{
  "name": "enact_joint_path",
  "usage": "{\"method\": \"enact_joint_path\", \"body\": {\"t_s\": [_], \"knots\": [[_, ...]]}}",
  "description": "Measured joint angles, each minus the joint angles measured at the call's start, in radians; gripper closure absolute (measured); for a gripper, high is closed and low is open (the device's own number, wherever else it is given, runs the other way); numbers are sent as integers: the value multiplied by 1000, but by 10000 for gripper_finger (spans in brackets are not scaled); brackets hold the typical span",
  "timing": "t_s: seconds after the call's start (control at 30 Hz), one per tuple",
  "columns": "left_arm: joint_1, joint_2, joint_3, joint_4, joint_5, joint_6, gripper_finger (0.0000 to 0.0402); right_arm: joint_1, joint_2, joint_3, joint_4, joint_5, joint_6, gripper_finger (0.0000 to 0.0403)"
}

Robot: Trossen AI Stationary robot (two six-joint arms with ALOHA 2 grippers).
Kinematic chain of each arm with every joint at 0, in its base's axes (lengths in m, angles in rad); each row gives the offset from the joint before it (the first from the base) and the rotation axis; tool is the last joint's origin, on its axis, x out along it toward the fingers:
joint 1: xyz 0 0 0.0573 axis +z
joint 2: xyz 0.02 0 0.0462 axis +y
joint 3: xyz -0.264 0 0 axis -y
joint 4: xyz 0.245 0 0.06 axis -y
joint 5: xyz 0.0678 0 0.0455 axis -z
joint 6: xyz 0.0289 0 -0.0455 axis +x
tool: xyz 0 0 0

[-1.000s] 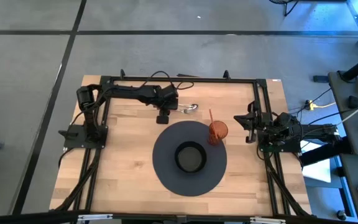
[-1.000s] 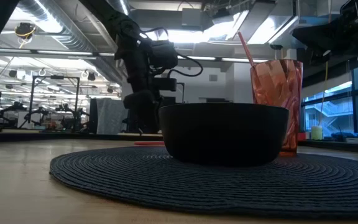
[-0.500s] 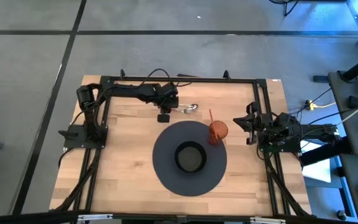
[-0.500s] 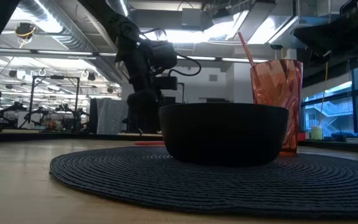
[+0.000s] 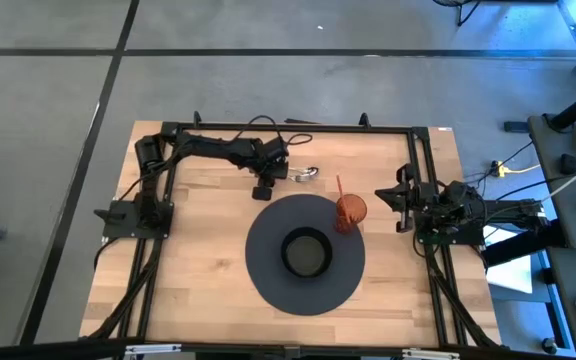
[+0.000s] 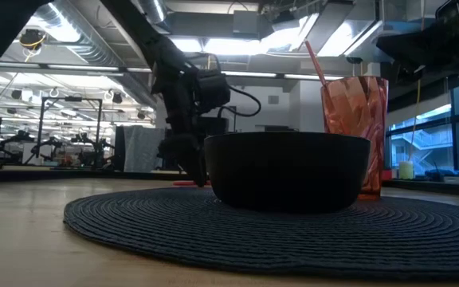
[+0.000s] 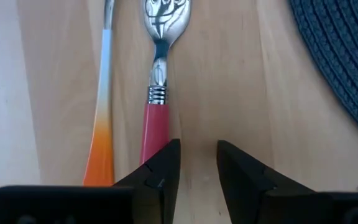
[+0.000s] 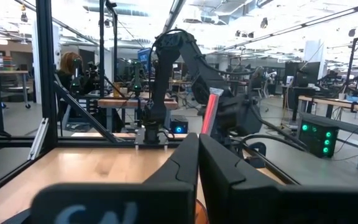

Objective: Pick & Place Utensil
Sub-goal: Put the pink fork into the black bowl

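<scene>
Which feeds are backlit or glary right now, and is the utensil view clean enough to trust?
Low view: backlit by ceiling lights, so the bowl and left arm read as silhouettes; the cup glows through. Left wrist view: even light, the red-handled spoon sharp, a bright reflection on its bowl, left gripper fingers dark at the edge. Right wrist view: bright overhead lights wash out the ceiling. High view: even, no glare.

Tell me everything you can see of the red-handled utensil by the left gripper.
The red-handled utensil lies flat on the wooden table, beside an orange-handled utensil and apart from it. It has a glossy red handle, a ribbed metal collar and a shiny silver head partly cut off in the left wrist view. The left gripper sits just off its handle end, jaws slightly apart, not around it.
</scene>
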Motion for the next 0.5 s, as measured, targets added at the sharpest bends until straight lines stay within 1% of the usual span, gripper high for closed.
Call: {"method": "enact_joint_path", "body": {"t_s": [0.13, 0.33, 0.5], "knots": [[13, 1, 0, -5, 52, 0, 304, 0, 0, 0, -6, 0, -2, 389], [10, -21, -3, -34, 38, 1, 308, 0, 0, 0, -9, 0, -1, 389], [4, -46, 5, -12, 54, 51, 307, 0, 0, 0, -8, 0, -1, 389]]}}
